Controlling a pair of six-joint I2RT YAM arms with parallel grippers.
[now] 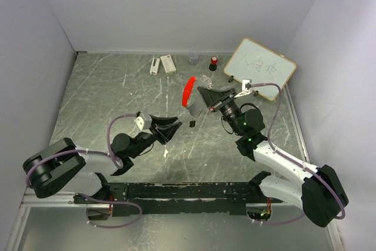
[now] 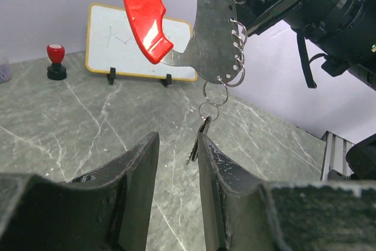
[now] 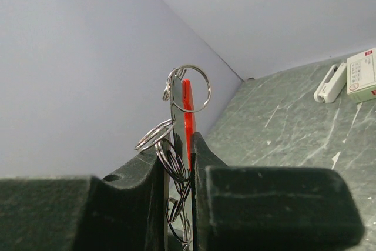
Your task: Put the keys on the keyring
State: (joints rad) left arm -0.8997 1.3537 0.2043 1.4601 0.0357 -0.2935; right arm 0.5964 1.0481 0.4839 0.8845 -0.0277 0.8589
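Observation:
My right gripper is shut on the keyring's curved grey piece and holds it in the air. In the right wrist view the jaws pinch that piece among several silver rings. The red oblong fob sticks up from it. One small dark key hangs from the lowest ring. It also shows from above as a black speck. My left gripper is open, its fingertips just short of the key, with nothing between them. A tiny pale patch on the table is part of its marble pattern.
A small whiteboard stands at the back right, with a red-capped black cylinder beside it. A white box, a white stapler-like piece and a clear cup sit along the back wall. Walls enclose three sides.

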